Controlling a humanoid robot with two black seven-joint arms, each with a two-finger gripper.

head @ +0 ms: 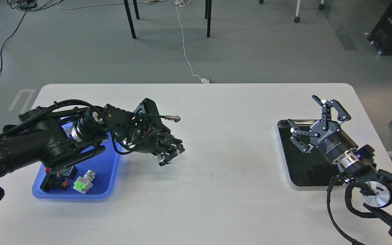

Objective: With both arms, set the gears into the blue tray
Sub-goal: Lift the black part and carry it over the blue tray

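On the white tabletop (216, 170) in your head view, the blue tray (109, 170) sits at the left, partly under your left arm (39, 143), holding a few coloured push-button switches (84, 182). Your left gripper (170, 153) hangs just right of the tray, too dark to tell how its jaws stand. At the right, your right gripper (313, 124) hovers over the black tray (296, 170) with jaws spread wide, grasping nothing. You cannot make out any gears
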